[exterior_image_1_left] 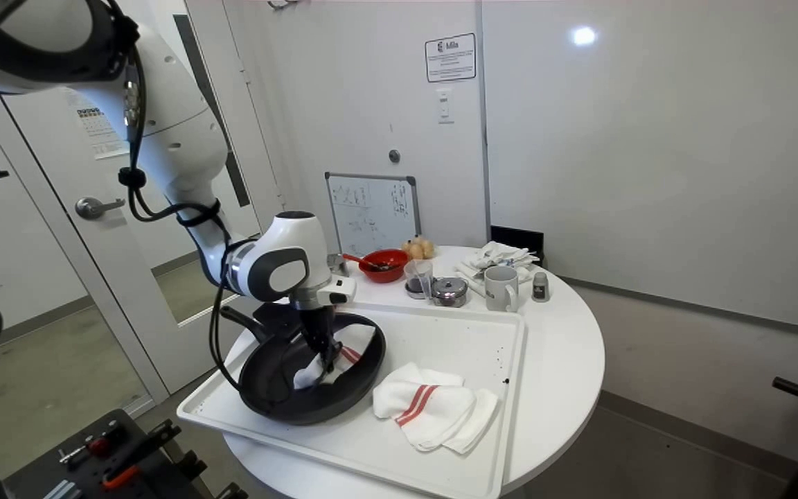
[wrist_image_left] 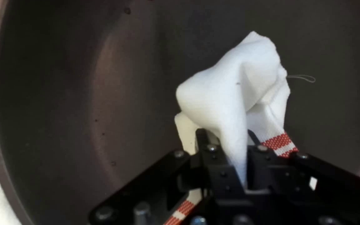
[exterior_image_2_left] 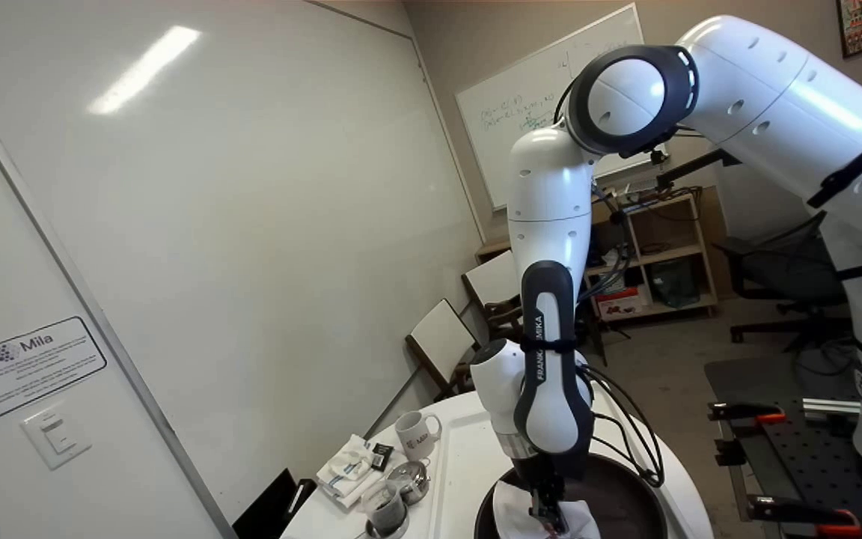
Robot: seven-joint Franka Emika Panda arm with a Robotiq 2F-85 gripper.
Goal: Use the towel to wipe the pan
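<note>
The black pan [exterior_image_1_left: 264, 378] stands on the white tray, with its handle towards the back left in an exterior view. A white towel [exterior_image_1_left: 357, 338] with red stripes lies bunched inside it; the towel also shows in an exterior view [exterior_image_2_left: 513, 513] and in the wrist view [wrist_image_left: 220, 97]. My gripper [exterior_image_1_left: 330, 355] points down inside the pan and is shut on the towel. In the wrist view a fold of towel stands up between the two fingers [wrist_image_left: 227, 137], and striped ends spread out on both sides. The fingertips' contact with the pan floor is hidden by the cloth.
A second folded white towel with red stripes [exterior_image_1_left: 427, 409] lies on the tray [exterior_image_1_left: 468, 333] beside the pan. Behind the tray stand a red bowl [exterior_image_1_left: 385, 272], a clear cup [exterior_image_1_left: 418, 274], a steel pot [exterior_image_1_left: 449, 292], a mug [exterior_image_1_left: 501, 287], a small shaker [exterior_image_1_left: 540, 287] and cloths [exterior_image_1_left: 496, 255].
</note>
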